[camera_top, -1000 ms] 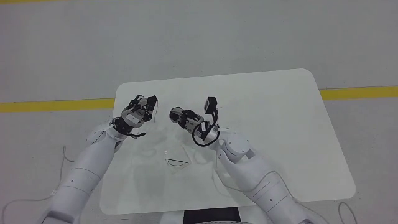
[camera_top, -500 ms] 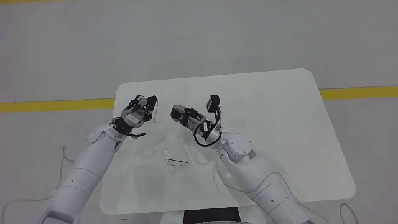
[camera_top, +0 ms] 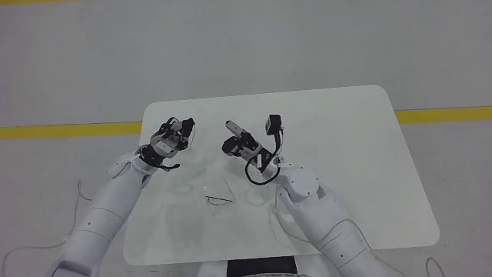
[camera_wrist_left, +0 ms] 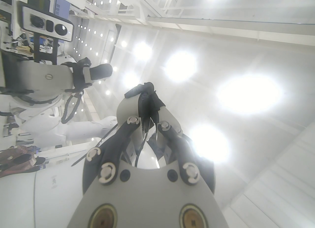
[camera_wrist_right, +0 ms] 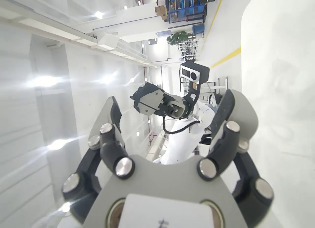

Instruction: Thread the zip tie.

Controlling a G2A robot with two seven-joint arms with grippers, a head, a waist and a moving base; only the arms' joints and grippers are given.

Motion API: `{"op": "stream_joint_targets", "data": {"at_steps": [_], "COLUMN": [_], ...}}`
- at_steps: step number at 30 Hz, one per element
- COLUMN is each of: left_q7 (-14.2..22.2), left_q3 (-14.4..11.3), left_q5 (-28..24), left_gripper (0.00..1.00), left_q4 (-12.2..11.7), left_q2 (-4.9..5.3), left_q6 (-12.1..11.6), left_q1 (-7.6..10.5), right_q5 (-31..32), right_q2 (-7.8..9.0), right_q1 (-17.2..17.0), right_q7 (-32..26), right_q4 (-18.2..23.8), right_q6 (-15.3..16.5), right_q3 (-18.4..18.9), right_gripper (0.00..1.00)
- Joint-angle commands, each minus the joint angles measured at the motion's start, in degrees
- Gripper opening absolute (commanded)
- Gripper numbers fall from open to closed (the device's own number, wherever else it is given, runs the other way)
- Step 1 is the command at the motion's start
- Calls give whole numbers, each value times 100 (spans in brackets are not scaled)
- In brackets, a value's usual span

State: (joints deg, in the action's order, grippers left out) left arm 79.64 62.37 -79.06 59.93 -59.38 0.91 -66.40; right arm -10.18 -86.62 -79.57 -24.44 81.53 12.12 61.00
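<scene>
My left gripper (camera_top: 185,128) (camera_wrist_left: 145,89) is held up over the left part of the white table (camera_top: 346,138) and is shut on a thin black zip tie (camera_wrist_left: 147,125), whose strands run down between its fingers. The right gripper (camera_top: 230,138) (camera_wrist_right: 171,98) stands open a short way to its right, facing it, with nothing between its fingers. In the right wrist view the left gripper (camera_wrist_right: 147,102) appears farther off, closed. A second thin dark zip tie (camera_top: 218,198) lies flat on the table nearer the front, between the two arms.
The table's rounded edge (camera_top: 384,92) borders grey floor with a yellow line (camera_top: 69,130) running behind it. The table's right half is bare white surface.
The right gripper has drawn away from the left gripper, shifting to the right and turning. The left arm has kept still.
</scene>
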Motion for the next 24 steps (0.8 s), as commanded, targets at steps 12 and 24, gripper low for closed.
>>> {"op": "stream_joint_targets", "data": {"at_steps": [12, 24], "left_q7": [0, 0], "left_q3": [0, 144], "left_q5": [0, 1033], "left_gripper": [0, 0], "left_q4": [0, 421], "left_q2": [0, 109], "left_q6": [0, -317], "left_q1": [0, -37], "right_q5": [1811, 2507], "right_q2": [213, 321], "right_q1": [-621, -800], "right_q7": [814, 1434], "right_q4": [1011, 1163], "right_q6": [362, 163], "right_q3": [513, 1035], "right_gripper": [100, 100]}}
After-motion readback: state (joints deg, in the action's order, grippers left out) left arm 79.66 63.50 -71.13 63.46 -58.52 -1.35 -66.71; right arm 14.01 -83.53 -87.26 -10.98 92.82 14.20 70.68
